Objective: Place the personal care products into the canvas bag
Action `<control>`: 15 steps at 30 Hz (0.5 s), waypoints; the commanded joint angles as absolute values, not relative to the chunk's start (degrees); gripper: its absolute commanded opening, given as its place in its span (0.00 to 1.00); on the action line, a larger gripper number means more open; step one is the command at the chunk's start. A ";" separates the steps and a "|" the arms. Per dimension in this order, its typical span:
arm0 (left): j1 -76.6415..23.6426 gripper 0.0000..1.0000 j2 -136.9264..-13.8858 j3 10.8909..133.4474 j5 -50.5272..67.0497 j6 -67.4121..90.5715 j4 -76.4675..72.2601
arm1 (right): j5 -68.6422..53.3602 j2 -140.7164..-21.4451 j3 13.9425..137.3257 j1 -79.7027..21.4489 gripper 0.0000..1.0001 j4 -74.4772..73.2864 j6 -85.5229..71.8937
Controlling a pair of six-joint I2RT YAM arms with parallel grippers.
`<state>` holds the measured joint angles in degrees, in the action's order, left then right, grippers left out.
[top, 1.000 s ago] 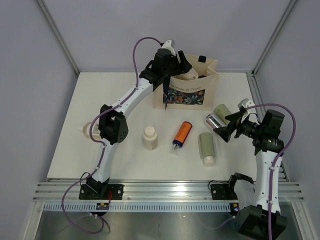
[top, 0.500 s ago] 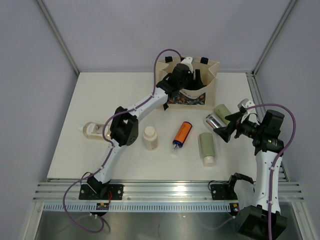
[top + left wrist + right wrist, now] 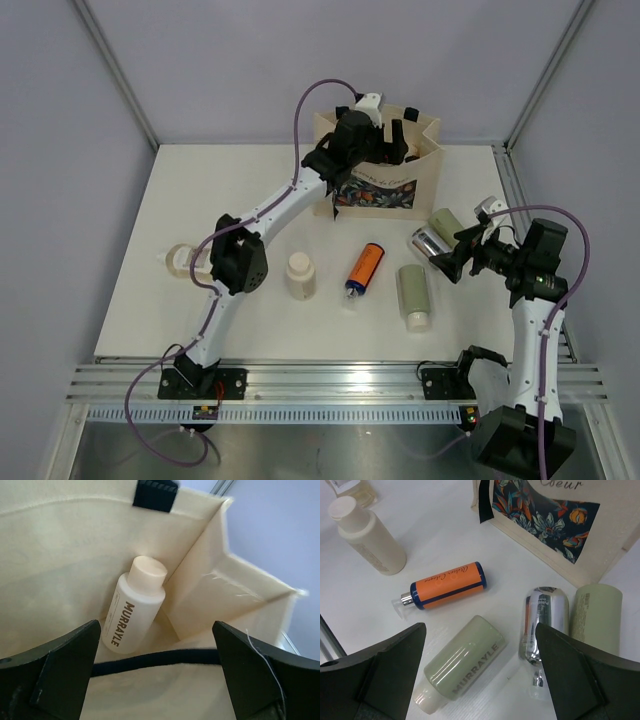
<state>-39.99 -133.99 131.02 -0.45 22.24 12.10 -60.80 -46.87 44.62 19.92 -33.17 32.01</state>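
Note:
The canvas bag stands at the back of the table, floral panel facing forward. My left gripper hangs open over its mouth. Below those open jaws, a cream bottle leans in a corner inside the bag, touching neither finger. On the table lie another cream bottle, an orange bottle, a sage-green bottle, a silver bottle and a second sage-green bottle. My right gripper is open above the sage-green bottle and the silver bottle.
A pale, clear-looking bottle lies at the left, partly behind my left arm's elbow. The bag's navy strap crosses just below my left fingers. A metal rail runs along the table's near edge.
My left gripper moved over the bag's mouth and opened, letting go of the cream bottle, which now rests inside the bag. The right arm has barely moved.

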 commanded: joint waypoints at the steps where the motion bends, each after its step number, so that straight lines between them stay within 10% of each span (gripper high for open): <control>1: -39.73 0.99 -122.62 131.93 -1.32 17.85 10.89 | -57.23 -49.47 48.24 20.04 0.99 -36.46 34.10; 15: -38.85 0.99 -77.82 88.85 0.27 7.12 17.14 | -27.62 -67.23 61.35 10.38 0.99 -51.95 40.52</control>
<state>-39.00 -86.52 101.06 -0.16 11.94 15.97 -39.33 -65.43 60.49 15.31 -49.74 39.31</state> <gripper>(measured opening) 0.983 0.993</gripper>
